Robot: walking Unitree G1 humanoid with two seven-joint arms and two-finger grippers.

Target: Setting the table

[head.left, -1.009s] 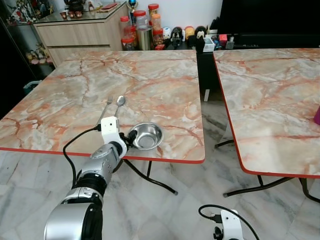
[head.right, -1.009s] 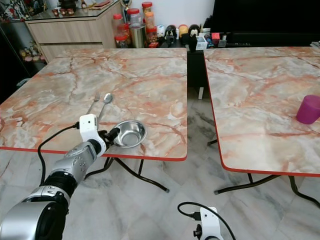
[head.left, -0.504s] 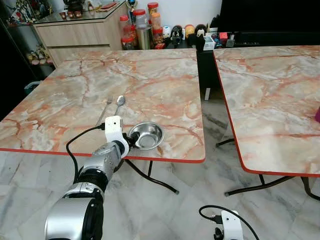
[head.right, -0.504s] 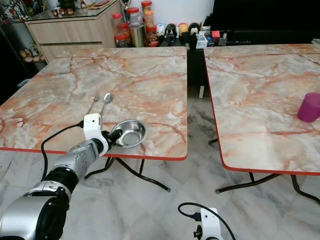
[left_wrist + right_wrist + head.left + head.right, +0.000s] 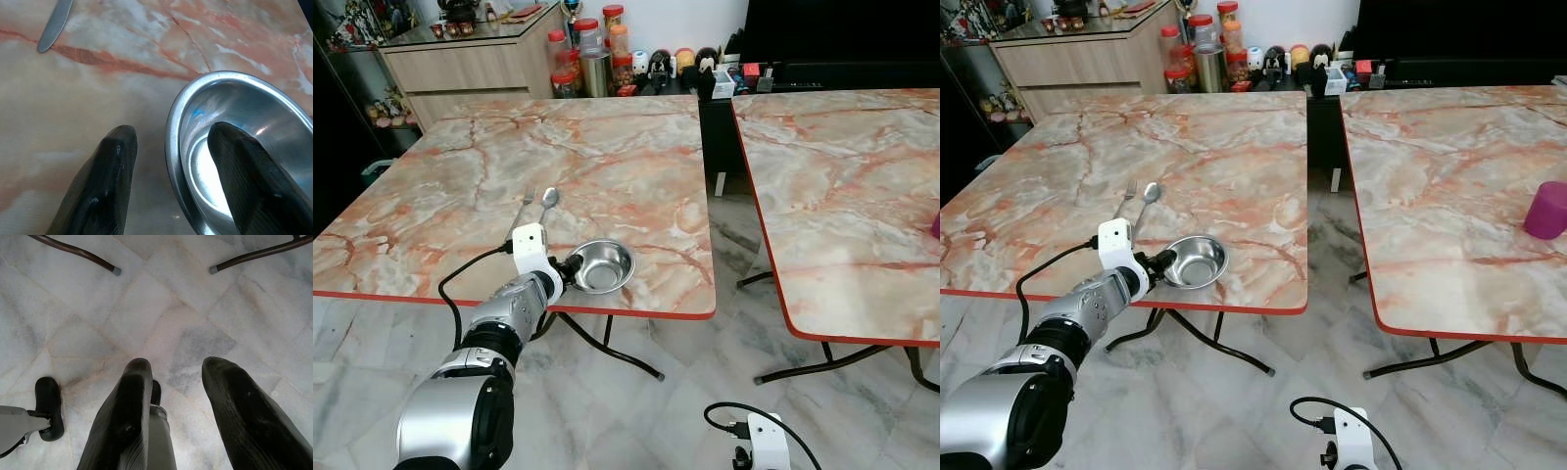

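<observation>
Bowl (image 5: pixel 602 265) near table (image 5: pixel 636 147) edge, beside spoon (image 5: pixel 546 202) | my left gripper (image 5: pixel 168 166) straddles its rim, fingers apart | right gripper (image 5: pixel 178 406) idle, released

Worktop (image 5: pixel 607 166) showing peach-and-cream marble veining with a red edge. Bowl (image 5: pixel 602 265) gleaming silver, catching a blue glint inside. Spoon (image 5: pixel 546 201) and fork (image 5: pixel 524 208) showing dull grey. Left claw (image 5: pixel 168 181) fingers showing matte black; arm (image 5: pixel 499 333) shining silver, white wrist block. Cup (image 5: pixel 1548 210) glowing magenta. Floor (image 5: pixel 195 313) showing pale grey-white marble tiles. Jars (image 5: pixel 587 44) wearing red lids.
</observation>
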